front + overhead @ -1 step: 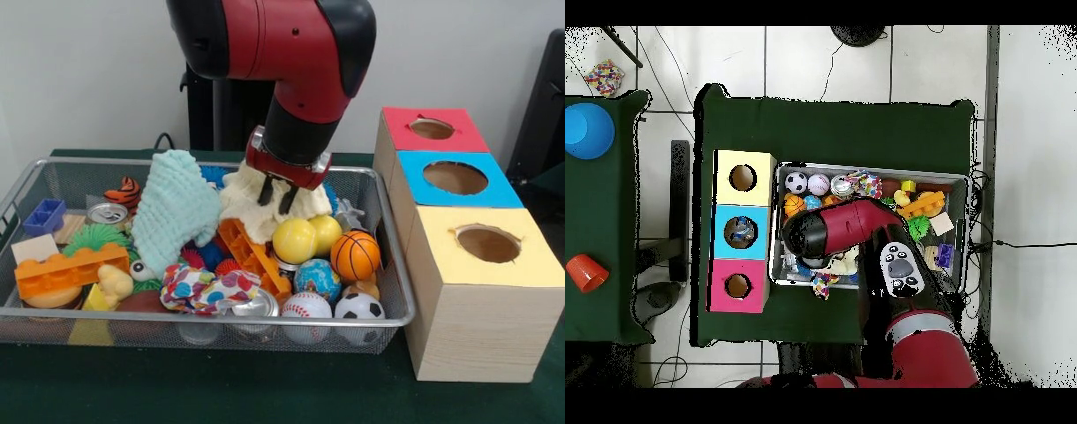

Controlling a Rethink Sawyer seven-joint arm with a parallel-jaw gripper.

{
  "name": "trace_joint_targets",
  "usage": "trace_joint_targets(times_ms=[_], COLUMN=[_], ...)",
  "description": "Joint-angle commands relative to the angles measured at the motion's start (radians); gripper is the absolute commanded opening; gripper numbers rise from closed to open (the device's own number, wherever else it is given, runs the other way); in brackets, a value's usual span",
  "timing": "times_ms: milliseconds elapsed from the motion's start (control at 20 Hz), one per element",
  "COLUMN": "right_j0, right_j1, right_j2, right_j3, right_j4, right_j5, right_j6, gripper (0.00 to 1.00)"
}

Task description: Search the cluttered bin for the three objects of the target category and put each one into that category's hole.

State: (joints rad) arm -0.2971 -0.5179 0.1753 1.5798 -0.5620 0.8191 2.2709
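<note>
- Hanging over the back middle of the wire bin (18, 190), the gripper (275, 195) had its two dark fingers pointing down, set narrowly apart, their tips against the cream cloth (265, 212); whether they pinched the cloth could not be told.
- Just beside that cloth stood a pale green knitted cloth (177, 208), heaped tall and hiding whatever lay behind it.
- Right under the claw lay an orange ramp-shaped brick (252, 252) and two yellow balls (309, 237), touching each other.
- Along the near right corner sat a small basketball (355, 254), a globe ball (318, 278), a baseball (306, 309) and a soccer ball (359, 309), packed close together.
- At the left were an orange building brick (71, 269), a blue block (44, 216), a tin can (108, 213) and a tiger-striped ball (124, 193).
- A polka-dotted cloth (207, 287) lay at the near wall with a crushed can (252, 305) touching it.
- Beside the bin stood the wooden box (477, 327) with three holes: the red-topped hole (432, 129), the blue-topped hole (455, 177) and the yellow-topped hole (487, 243).
- From the front, none of the holes showed its contents.
- From overhead, the blue-topped hole held something bluish and grey, while the other two looked dark.
- From overhead, the red arm (855, 230) covered the middle of the bin, so the claw and part of the cream cloth were hidden there.
</note>
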Motion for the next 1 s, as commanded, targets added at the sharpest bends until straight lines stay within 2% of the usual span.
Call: trace_joint_targets(times_ms=[50,500,700,1000], right_j0=[-0.039,-0.061,-0.105,-0.191], right_j1=[0.034,0.021,-0.055,-0.123], right_j2=[0.049,0.067,0.098,0.172], right_j3=[-0.041,-0.013,0.052,0.131], right_j4=[0.037,0.054,0.096,0.156], right_j5=[0.089,0.079,0.108,0.118], right_j6=[-0.101,-0.128,-0.180,-0.239], gripper=[0.00,0.00,0.00,0.00])
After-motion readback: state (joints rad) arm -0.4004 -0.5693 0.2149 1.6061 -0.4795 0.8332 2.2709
